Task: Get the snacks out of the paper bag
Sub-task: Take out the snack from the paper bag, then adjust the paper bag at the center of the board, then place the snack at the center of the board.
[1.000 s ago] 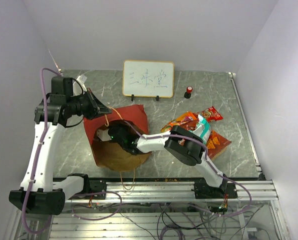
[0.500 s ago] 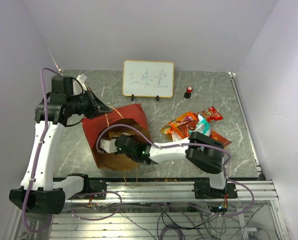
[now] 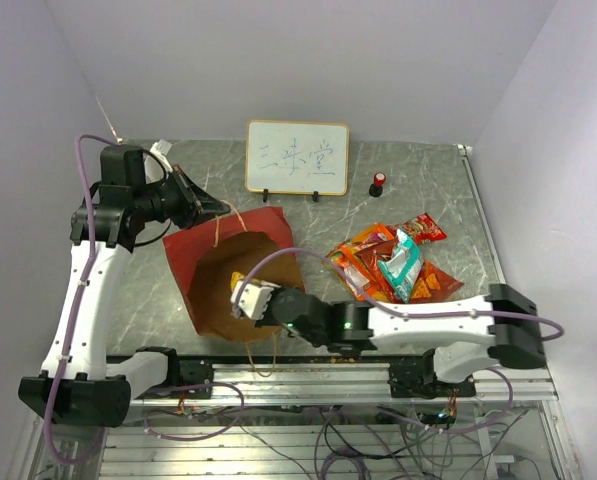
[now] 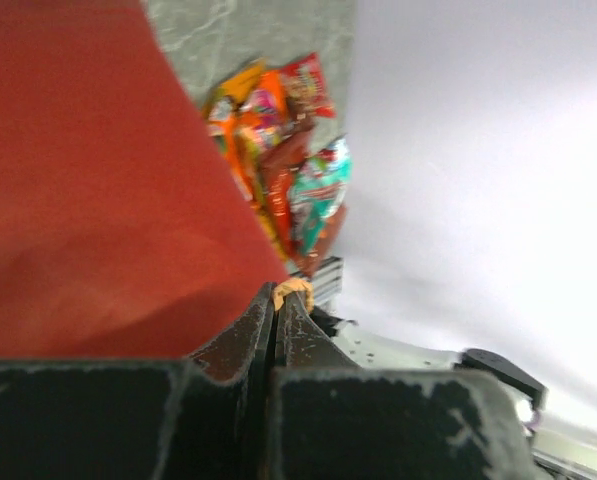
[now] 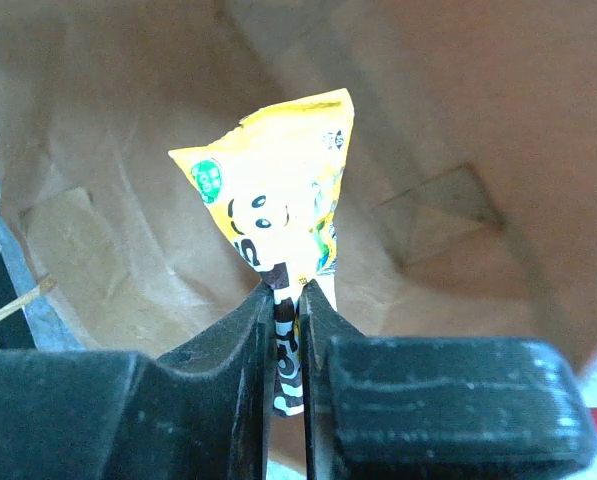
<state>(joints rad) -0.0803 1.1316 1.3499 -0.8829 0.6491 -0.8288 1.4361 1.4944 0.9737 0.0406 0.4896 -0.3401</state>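
The paper bag, red outside and brown kraft inside, lies on the table with its mouth facing the near edge. My left gripper is shut on the bag's string handle at the far rim and holds the bag's red side up. My right gripper is at the bag's mouth, shut on a small yellow candy packet with the brown inside of the bag behind it. A pile of snacks lies on the table to the right of the bag; it also shows in the left wrist view.
A whiteboard stands at the back centre. A small red-capped black bottle stands to its right. A loose string handle hangs over the table's near edge. The metal rail runs along the front.
My right arm has drawn back toward the near edge, and its gripper has come from deep in the bag to the mouth with the yellow packet. The left gripper holds steady.
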